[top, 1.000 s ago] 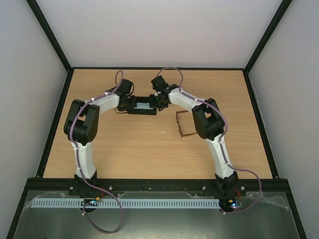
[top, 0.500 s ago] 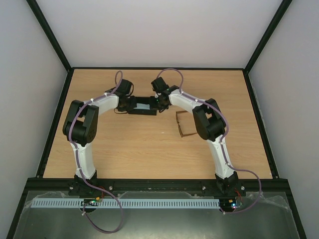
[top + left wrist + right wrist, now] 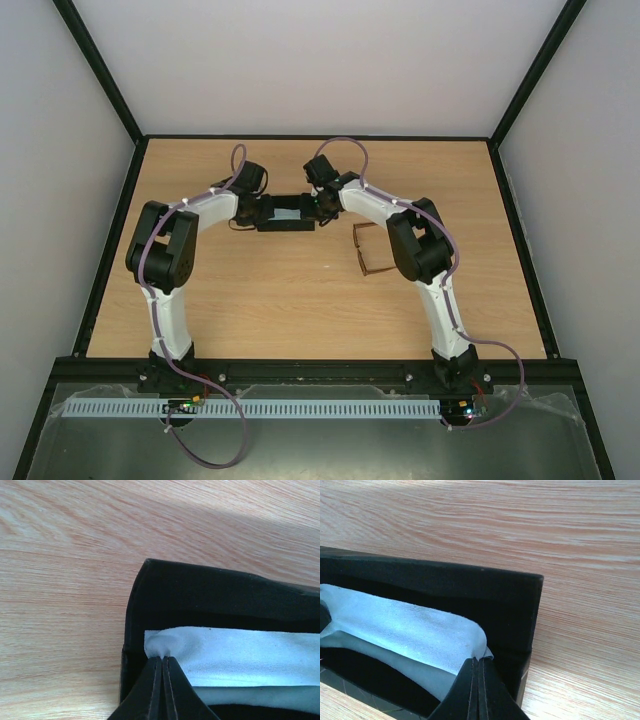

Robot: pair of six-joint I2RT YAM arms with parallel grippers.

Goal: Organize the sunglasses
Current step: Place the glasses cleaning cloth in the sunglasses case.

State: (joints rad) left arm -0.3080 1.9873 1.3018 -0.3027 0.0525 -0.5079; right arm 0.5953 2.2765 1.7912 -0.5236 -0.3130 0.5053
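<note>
The left gripper (image 3: 162,660) is clamped on one corner of a light blue soft cloth (image 3: 240,655) lying inside an open black oblong case (image 3: 200,587). The right gripper (image 3: 476,661) pinches the cloth's opposite end. The thin dark-brown-framed sunglasses (image 3: 364,250) lie on the light wooden table (image 3: 280,290), apart from the case on its right, beside the right arm (image 3: 415,245).

We seem to be looking into a robotics lab test cell. Plain white panels (image 3: 320,60) set in black frame bars (image 3: 100,75) box in a wooden table (image 3: 250,300). A left arm (image 3: 170,270) and right arm (image 3: 432,262), both white and trailing purple cables (image 3: 215,440), are bolted to a black rail (image 3: 320,373) at the near edge. A slotted white cable duct (image 3: 300,408) runs in front.
</note>
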